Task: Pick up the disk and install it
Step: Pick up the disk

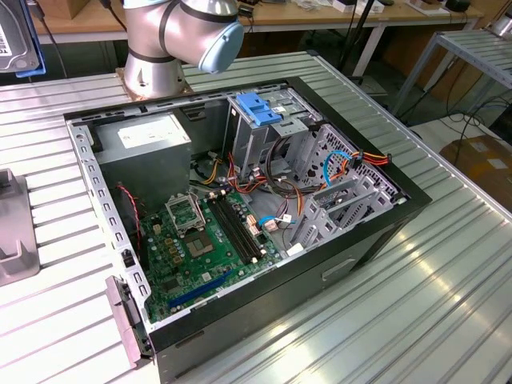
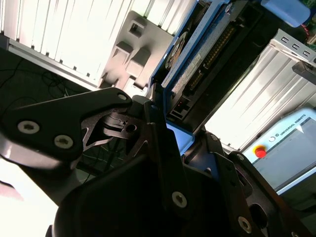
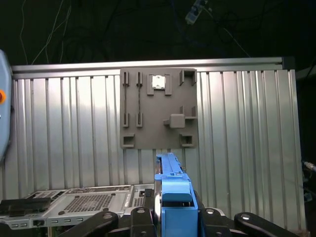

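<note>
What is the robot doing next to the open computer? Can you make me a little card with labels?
Gripper: shut on the disk
Disk: held edge-on over the ribbed metal table, its blue rail toward the first wrist view's camera
Grey holder plate: lies flat on the table, beyond the disk
Computer case: open, lying on the table
Inside the case: green board and coloured cables
Disk in the case: not yet
</note>
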`<act>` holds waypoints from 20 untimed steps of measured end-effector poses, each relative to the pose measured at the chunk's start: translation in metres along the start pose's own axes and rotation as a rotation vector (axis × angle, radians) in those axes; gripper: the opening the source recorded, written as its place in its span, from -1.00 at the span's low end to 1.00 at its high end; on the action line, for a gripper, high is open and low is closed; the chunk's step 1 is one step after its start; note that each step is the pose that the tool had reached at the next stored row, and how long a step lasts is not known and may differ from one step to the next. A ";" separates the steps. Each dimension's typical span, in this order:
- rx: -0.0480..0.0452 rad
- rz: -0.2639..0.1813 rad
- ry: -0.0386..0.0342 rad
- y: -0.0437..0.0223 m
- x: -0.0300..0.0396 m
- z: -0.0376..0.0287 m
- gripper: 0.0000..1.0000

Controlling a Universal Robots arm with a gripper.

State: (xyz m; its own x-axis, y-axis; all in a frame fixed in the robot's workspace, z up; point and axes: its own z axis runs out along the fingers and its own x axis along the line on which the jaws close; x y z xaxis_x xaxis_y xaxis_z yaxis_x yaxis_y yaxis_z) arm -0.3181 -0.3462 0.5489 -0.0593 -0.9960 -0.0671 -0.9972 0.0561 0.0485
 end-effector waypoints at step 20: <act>0.0000 0.000 0.0000 -0.0085 0.0036 -0.0006 -0.26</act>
State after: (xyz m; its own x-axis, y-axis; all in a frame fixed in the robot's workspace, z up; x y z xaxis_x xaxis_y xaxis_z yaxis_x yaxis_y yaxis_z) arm -0.3098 -0.3503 0.5489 -0.0593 -0.9960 -0.0671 -0.9972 0.0561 0.0486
